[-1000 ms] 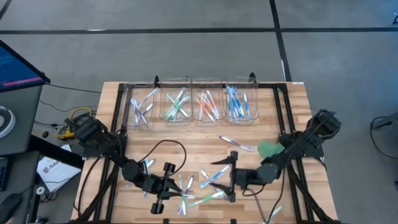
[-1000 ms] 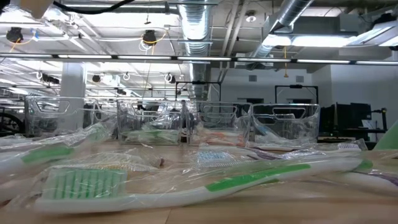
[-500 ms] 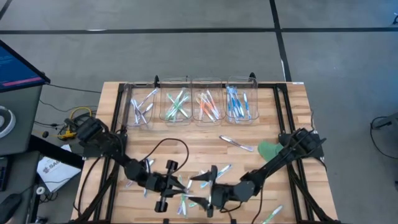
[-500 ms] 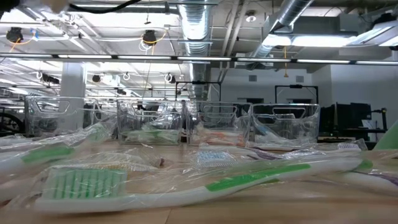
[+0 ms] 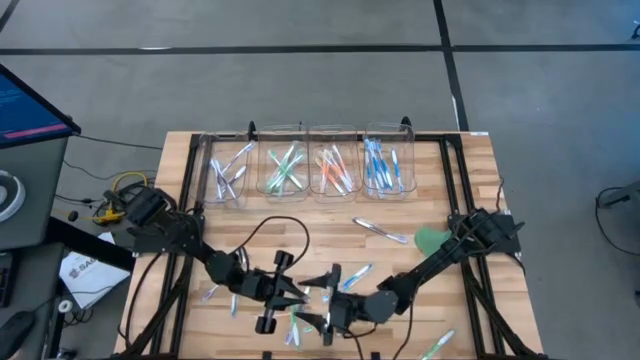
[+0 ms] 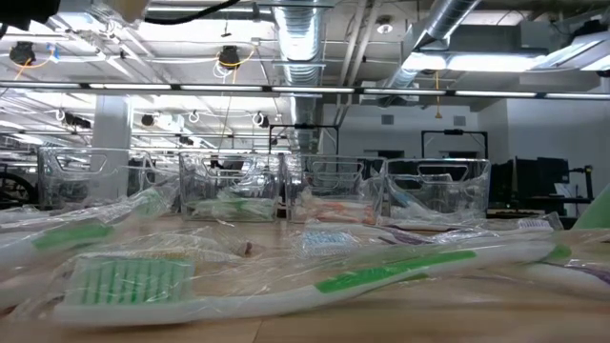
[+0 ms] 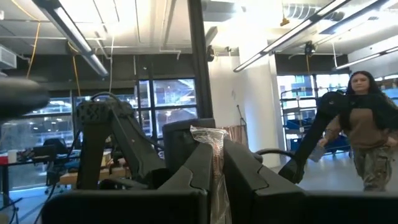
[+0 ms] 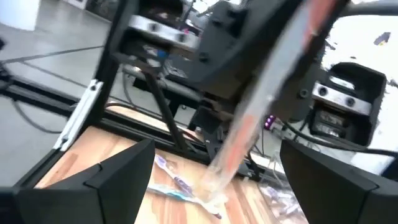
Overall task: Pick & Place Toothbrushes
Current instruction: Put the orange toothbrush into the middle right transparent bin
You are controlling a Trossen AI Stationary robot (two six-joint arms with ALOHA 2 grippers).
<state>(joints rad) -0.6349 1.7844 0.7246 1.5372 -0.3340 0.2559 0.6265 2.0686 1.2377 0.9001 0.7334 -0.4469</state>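
At the near edge of the table [image 5: 470,190], a wrapped green toothbrush [image 6: 286,286] is seen lying flat in the low view, sealed in crinkled clear film with its bristle head toward the left. More loose toothbrushes [image 5: 350,278] are scattered over the near half of the wood, blue, green and purple ones among them.

High above this scatter the left gripper [image 5: 297,297] is held with its fingers closed on a wrapped orange toothbrush [image 8: 249,124], which is shown in the right wrist view as a thin stick standing steeply from those fingers. In the left wrist view only a strip of crumpled wrapper [image 7: 210,149] is seen between the shut fingers. The right gripper [image 5: 327,305] is held just beside it, its fingers spread wide and nothing in them, facing the held stick as though for a handover.

Each toothbrush is judged light and stiff, but the loose film is likely to be slippery and to crush, so that a pinch on film alone may slide. A hold across the handle's middle, where the stick is felt through the wrapper, is judged safest.

Farther back a flat green piece [image 5: 432,240] lies alone. At the far edge four clear bins [image 5: 305,160] are lined up, already sorted by colour.
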